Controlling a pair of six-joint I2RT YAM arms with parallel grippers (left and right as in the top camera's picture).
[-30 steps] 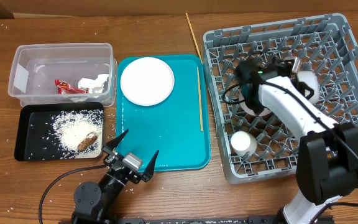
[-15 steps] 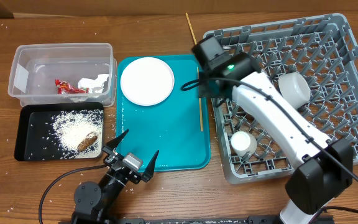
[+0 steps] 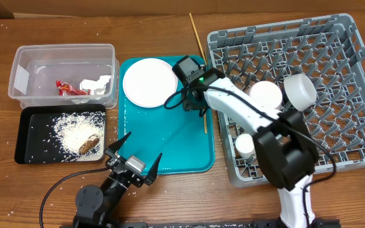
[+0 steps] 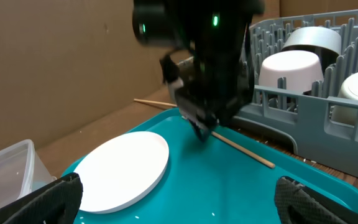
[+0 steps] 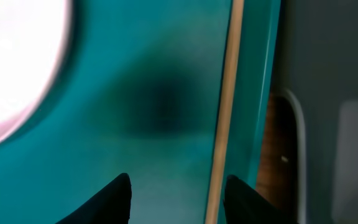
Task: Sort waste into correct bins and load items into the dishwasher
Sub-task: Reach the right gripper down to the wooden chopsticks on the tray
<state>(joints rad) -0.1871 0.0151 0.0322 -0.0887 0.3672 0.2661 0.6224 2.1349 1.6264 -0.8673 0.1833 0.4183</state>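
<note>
The right gripper [image 3: 194, 104] hangs low over the teal serving tray [image 3: 170, 149], near its right edge, with its jaws apart. In the wrist view a wooden chopstick [image 5: 224, 124] lies flat on the tray, running up between the two dark fingertips [image 5: 118, 198] and closer to the right-hand one; the jaws hold nothing. A second chopstick [image 3: 197, 35] lies on the bare counter [image 3: 75, 19] beyond the tray's far edge. The round white plate [image 3: 149, 83] sits in the tray's far left corner, just beside the gripper. In the grey dish rack [image 3: 341, 50] to the right, a greyish-white bowl [image 3: 300, 90] and a pale round dish [image 3: 266, 95] stand side by side among the pegs, and a small white cup [image 3: 246, 147] sits near the front left corner, partly hidden by the arm. The clear tub [image 3: 24, 63] holds the red wrapper [image 3: 67, 88] and the white paper scrap [image 3: 97, 83]. The black tray [image 3: 24, 136] in front of it holds loose rice [image 3: 75, 130] and the brown lump [image 3: 90, 144]. The left gripper [image 3: 138, 152] rests at the tray's near edge, with its jaws wide apart and empty.
</note>
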